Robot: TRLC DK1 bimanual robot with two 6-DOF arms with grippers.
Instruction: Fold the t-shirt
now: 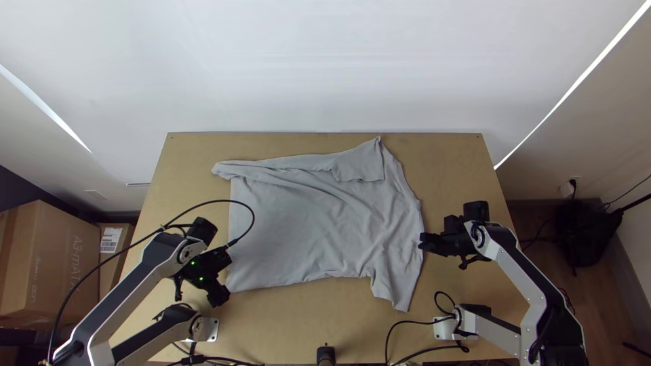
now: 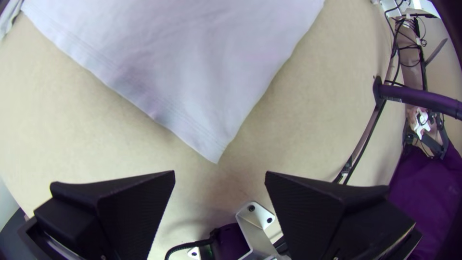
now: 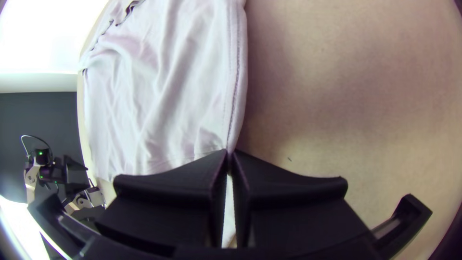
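Pinching the t-shirt's (image 1: 305, 224) edge, the right gripper (image 1: 422, 242) has jaws together; the left gripper's (image 1: 224, 276) are wide apart.

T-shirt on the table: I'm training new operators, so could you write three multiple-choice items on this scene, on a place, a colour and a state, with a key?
1. In the top view, which part of the t-shirt is the left pincer nearest?
A) upper right
B) lower-left corner
C) middle

2. What colour is the t-shirt?
A) grey
B) red
C) black

3. How is the right pincer?
A) wide open
B) half open, away from the cloth
C) shut on the t-shirt's edge

Key:
1 B: the top view shows it beside that corner.
2 A: the cloth is plain grey in the top view.
3 C: its fingertips meet on the cloth's edge in the right wrist view.
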